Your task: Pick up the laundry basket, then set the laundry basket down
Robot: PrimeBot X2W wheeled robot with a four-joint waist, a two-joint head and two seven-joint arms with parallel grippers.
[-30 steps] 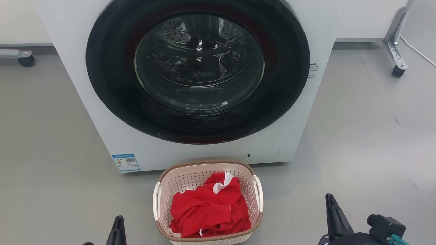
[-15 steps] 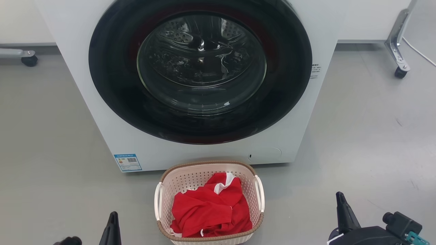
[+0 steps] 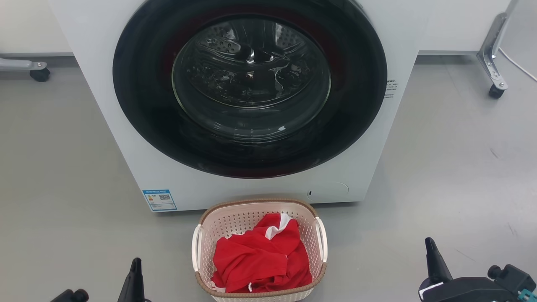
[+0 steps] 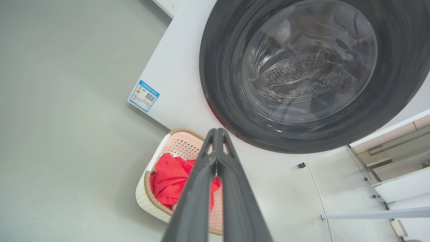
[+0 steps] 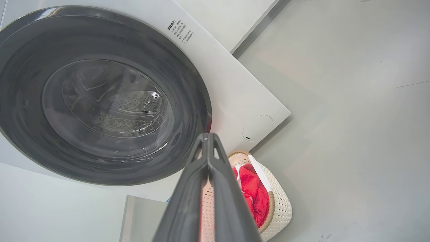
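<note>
The laundry basket (image 3: 235, 221), cream with a brown woven-look rim and white side handles, stands on the grey floor just in front of the washer. A red garment (image 3: 260, 260) with white trim lies in it. My left gripper (image 3: 135, 263) is low at the left of the basket, well apart from it, fingers shut. My right gripper (image 3: 428, 243) is further off on the right side, also shut. From the left wrist, the shut left gripper (image 4: 217, 133) points over the basket (image 4: 147, 198). The right gripper (image 5: 208, 137) has the basket (image 5: 280, 201) some way to its left.
A white front-loading washer (image 3: 126, 138) with a dark round door closes off the space behind the basket. Wheeled frame legs stand at the far left (image 3: 40, 74) and far right (image 3: 496, 91), with a white cable (image 3: 520, 67) on the floor there.
Both grippers have drifted outward, the left one leftwards and the right one rightwards, away from the basket. The camera has shifted slightly. The basket stays on the floor.
</note>
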